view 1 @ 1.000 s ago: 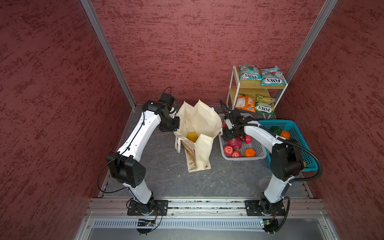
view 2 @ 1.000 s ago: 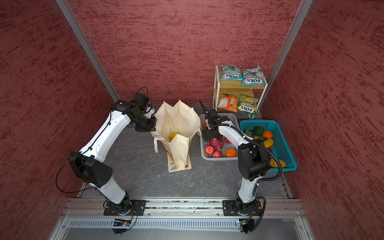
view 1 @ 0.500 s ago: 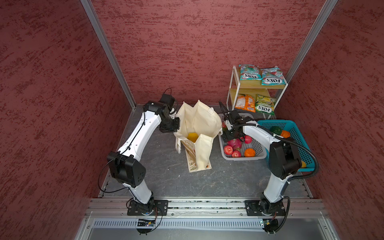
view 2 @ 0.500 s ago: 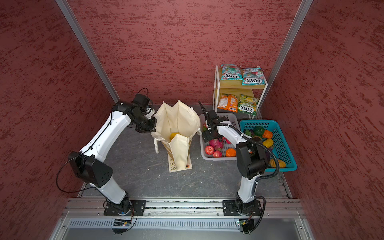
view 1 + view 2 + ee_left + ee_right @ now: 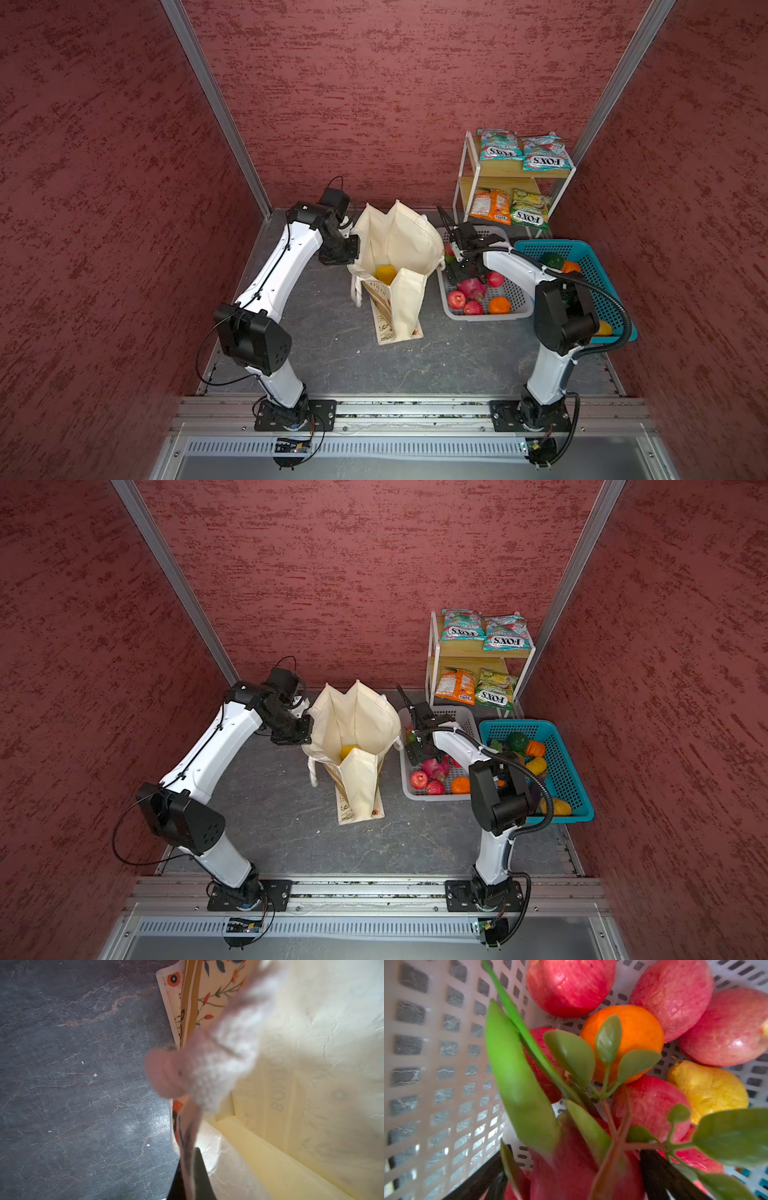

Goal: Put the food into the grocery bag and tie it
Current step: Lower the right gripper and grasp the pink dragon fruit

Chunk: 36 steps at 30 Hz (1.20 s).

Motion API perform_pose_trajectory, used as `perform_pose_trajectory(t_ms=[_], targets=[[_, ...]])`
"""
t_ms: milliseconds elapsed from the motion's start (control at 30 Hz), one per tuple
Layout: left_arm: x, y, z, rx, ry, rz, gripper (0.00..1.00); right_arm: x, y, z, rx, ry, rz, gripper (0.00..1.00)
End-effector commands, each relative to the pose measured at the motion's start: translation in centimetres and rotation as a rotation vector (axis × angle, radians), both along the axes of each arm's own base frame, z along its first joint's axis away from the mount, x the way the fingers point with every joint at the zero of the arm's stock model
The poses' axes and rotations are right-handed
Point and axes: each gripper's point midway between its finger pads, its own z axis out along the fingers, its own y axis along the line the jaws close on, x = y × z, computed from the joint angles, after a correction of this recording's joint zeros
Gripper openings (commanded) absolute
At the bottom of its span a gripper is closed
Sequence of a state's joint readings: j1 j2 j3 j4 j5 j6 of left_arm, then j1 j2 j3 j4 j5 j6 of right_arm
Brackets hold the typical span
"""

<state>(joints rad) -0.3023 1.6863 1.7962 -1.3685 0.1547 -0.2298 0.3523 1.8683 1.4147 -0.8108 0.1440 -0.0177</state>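
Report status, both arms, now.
Left gripper shut on grocery bag rim. Right gripper open, jaws astride dragon fruit in grey basket. Leafy sprig crowding it.

A lab test cell is posing as a grocery corner: red textured panels [image 5: 395, 83] and aluminium posts [image 5: 216, 108] are enclosing two rail-mounted arms [image 5: 286, 266], while a small shelf [image 5: 498, 171] is holding snack packets [image 5: 498, 145] beside fruit baskets [image 5: 486, 316].
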Motion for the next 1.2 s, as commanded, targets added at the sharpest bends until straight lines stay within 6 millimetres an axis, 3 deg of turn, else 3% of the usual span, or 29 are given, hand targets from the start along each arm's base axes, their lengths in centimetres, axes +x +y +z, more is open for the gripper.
perform_pose_trajectory(t_ms=[0,233,500,1167], targets=[[-0.2,-0.4,0.1,-0.005,0.002,-0.016,0.00,-0.9,-0.8,-1.2,-0.034,0.044,-0.030,0.89],[-0.1,-0.4,0.0,-0.004,0.002,-0.017,0.00,-1.4,-1.0,-0.8,-0.009,0.051,-0.082,0.78],[-0.1,-0.2,-0.1,-0.001,-0.001,-0.019,0.00,-1.3,-0.7,1.8,0.055,-0.008,-0.127,0.67],[-0.4,0.0,-0.6,-0.012,-0.003,-0.013,0.00,-2.0,0.7,9.8,0.281,-0.080,-0.192,0.64]])
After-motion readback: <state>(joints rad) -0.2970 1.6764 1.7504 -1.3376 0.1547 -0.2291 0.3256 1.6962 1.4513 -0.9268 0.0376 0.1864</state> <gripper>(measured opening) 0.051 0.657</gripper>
